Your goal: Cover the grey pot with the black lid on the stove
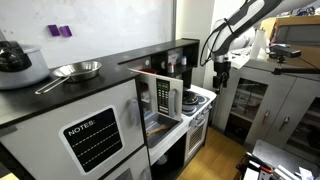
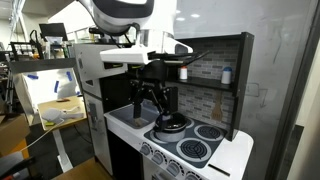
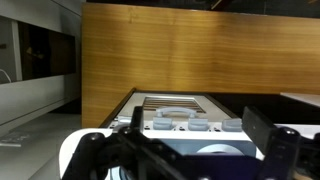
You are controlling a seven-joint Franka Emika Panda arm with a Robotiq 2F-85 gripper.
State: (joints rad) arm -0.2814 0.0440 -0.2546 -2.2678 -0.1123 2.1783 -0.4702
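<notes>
In an exterior view, the black lid [image 2: 172,121] with its knob rests on top of the small grey pot [image 2: 172,129] on a back burner of the white toy stove [image 2: 205,148]. The pot's wall is mostly hidden in shadow. The pot also shows as a small grey shape [image 1: 190,99] on the stove [image 1: 200,103] in an exterior view. My gripper [image 2: 150,110] hangs open and empty just beside and above the lidded pot, also seen in an exterior view [image 1: 221,84]. In the wrist view my open fingers [image 3: 190,152] frame the stove's knobs and silver handle [image 3: 160,106].
A long black countertop [image 1: 90,90] carries a large pale dark-lidded pot [image 1: 20,68] and a shallow silver pan [image 1: 78,70]. A microwave [image 1: 162,97] stands beside the stove. A dark shelf wall [image 2: 225,75] rises behind the cooktop. A wooden floor [image 3: 200,50] fills the wrist view's background.
</notes>
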